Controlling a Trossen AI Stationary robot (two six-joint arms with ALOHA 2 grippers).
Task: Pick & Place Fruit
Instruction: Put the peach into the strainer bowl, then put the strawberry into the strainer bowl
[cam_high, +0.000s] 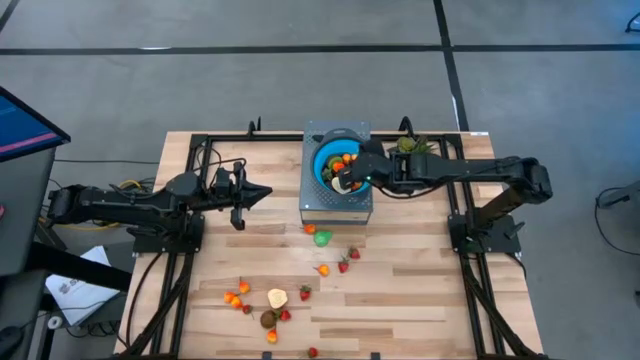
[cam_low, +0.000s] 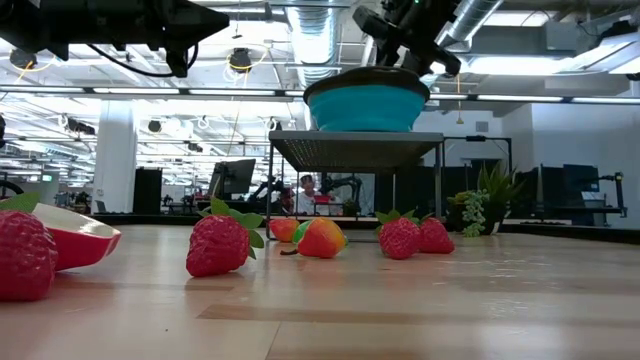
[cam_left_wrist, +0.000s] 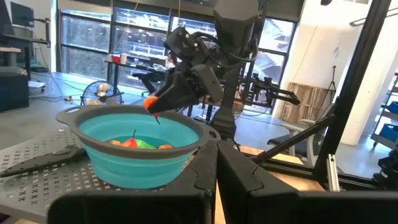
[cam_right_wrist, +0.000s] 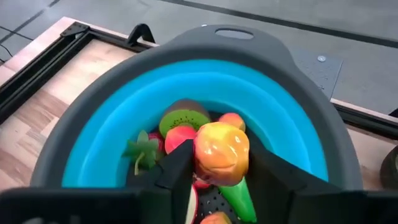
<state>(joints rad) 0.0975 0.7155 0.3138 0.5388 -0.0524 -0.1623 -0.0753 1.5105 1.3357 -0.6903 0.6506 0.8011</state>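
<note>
A: Where was the right gripper (cam_right_wrist: 214, 171)?

B: Over the blue bowl (cam_high: 322, 163), its fingers opening around an orange fruit (cam_right_wrist: 221, 152) above the fruit already in the bowl.

A: And the left gripper (cam_high: 262, 193)?

B: Closed on nothing, hovering beside the bowl's gray stand (cam_high: 335, 208).

A: The other fruit?

B: Strawberries (cam_high: 344, 266) and orange pieces (cam_high: 234, 298) lay scattered on the bench (cam_high: 400, 290), away from the stand.

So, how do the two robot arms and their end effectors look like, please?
Both arms are dark, nearly black, built of slim jointed segments on black frame bases. The left arm has yellow cables near its base. The left end effector tapers to a point. The right end effector has two flat, dark, matte fingers.
</note>
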